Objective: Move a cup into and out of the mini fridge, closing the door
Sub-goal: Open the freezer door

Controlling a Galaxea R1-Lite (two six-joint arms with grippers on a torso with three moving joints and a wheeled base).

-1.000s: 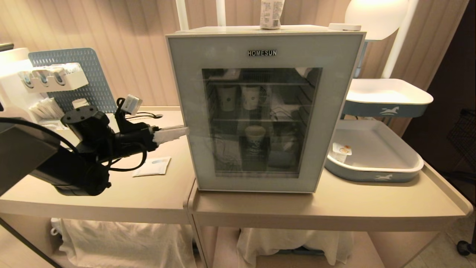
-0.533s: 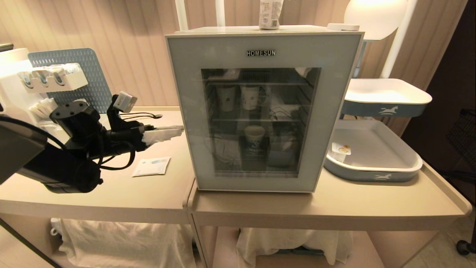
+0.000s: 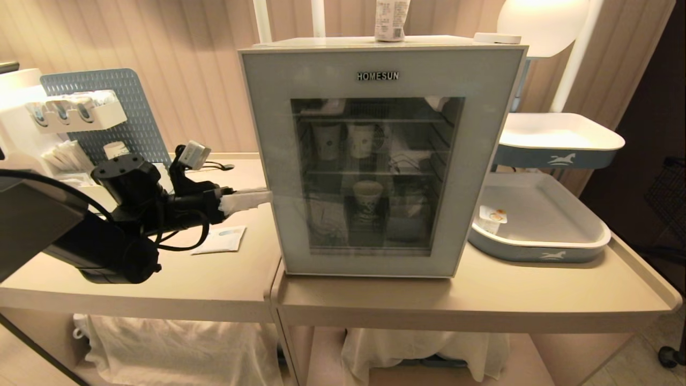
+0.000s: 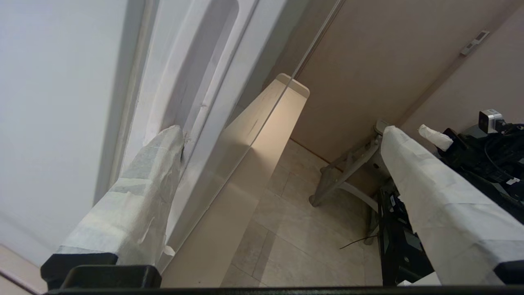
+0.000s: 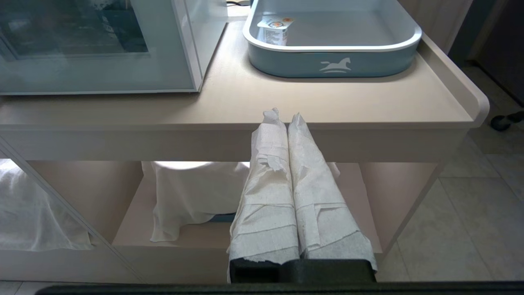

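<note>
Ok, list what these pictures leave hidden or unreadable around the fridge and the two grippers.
- Head view: the left gripper meets the fridge at its left edge; the contact point is hidden behind the door frame.
- Left wrist view: one finger sits at the door's side groove; whether it hooks in is unclear.
- Head view: the right gripper is out of frame.
- Head view: the cup on top is cut off by the upper edge.

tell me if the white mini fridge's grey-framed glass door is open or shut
Shut: the grey-framed glass door sits flush across the white mini fridge, no gap visible along its edges.
</note>
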